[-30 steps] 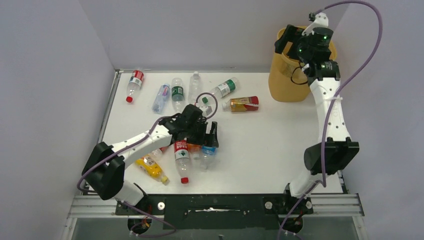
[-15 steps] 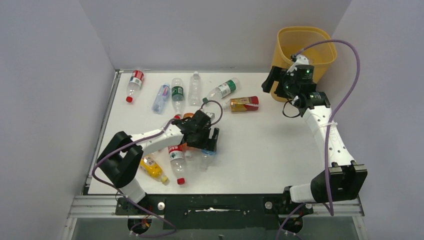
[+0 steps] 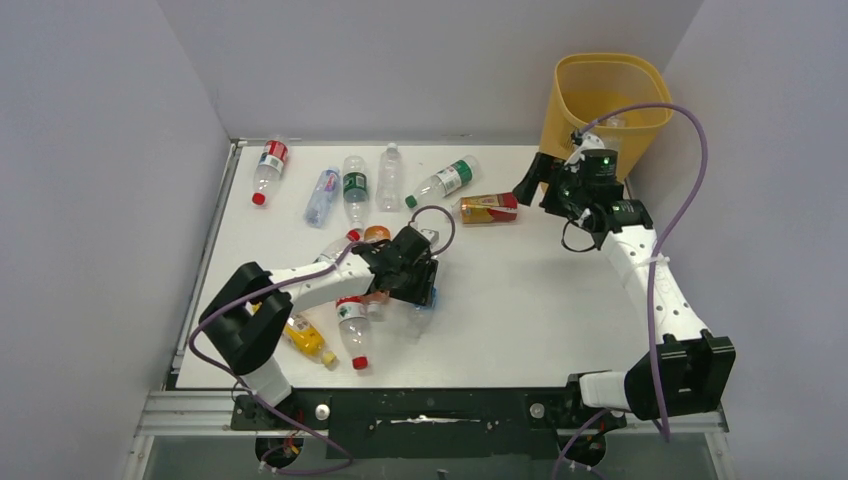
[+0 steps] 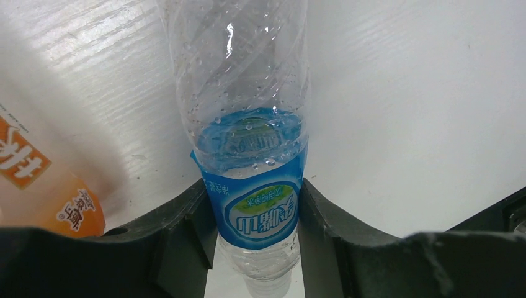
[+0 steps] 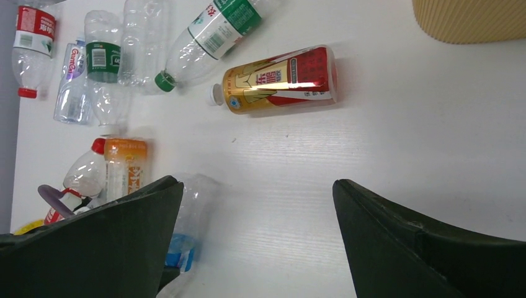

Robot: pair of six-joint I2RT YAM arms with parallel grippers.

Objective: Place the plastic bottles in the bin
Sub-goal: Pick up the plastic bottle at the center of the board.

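Observation:
My left gripper (image 3: 417, 287) (image 4: 257, 214) is shut on a clear bottle with a blue label (image 4: 243, 81), both jaws pressing the label while it lies on the white table (image 3: 520, 300). An orange bottle (image 4: 31, 180) lies just left of it. My right gripper (image 3: 532, 180) (image 5: 257, 186) hangs open and empty above the table, near a gold and red bottle (image 3: 487, 207) (image 5: 279, 79). The yellow bin (image 3: 605, 95) (image 5: 471, 18) stands at the back right, behind the right gripper.
Several more bottles lie along the back left: a red-label one (image 3: 268, 165), a green-label one (image 3: 355, 188) and a green-capped one (image 3: 443, 180). A red-label bottle (image 3: 352, 325) and a yellow bottle (image 3: 305, 337) lie near the left arm.
The left gripper has closed on the blue-label bottle. The right arm has come down from over the bin, leftward toward the gold and red bottle, still open.

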